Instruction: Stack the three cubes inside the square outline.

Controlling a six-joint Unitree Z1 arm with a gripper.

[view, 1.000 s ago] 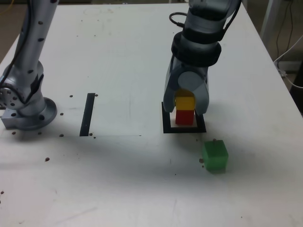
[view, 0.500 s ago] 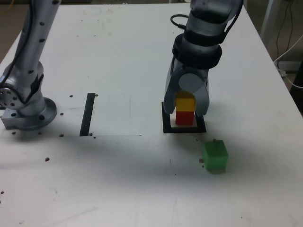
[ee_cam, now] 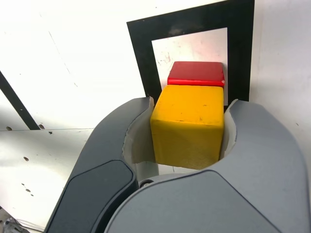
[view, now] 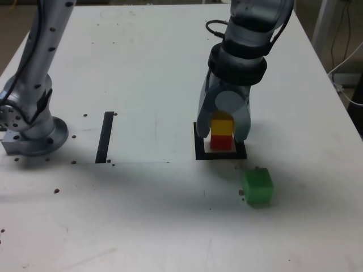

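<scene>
Gripper: my gripper [view: 222,126] points down over the outline [view: 199,152], its jaws on either side of the yellow cube [ee_cam: 188,125]; in the wrist view the cube looks pressed against one jaw, with a sliver of gap at the other, so I cannot tell whether I am clamped on it or just letting go.

Yellow cube: between my jaws, sitting on top of the red cube [ee_cam: 196,73], roughly square to it as far as the wrist view shows.

Red cube: directly beneath my jaws, resting on the white inside of the outline, near one inner edge of the black border.

Green cube [view: 258,187]: on the bare table [view: 170,68], outside the outline, a short way off toward the exterior camera and to the exterior view's right of my gripper; untouched.

Strip [view: 105,136]: a straight black strip, well apart from me on the exterior view's left, no part of this job.

Step in hand: by my reading, placing the second cube; two of three are in a column.

Next move: I judge it calls for spreading the jaws fully, lifting straight up so I do not drag the yellow cube off the red, then crossing to the green cube.
</scene>
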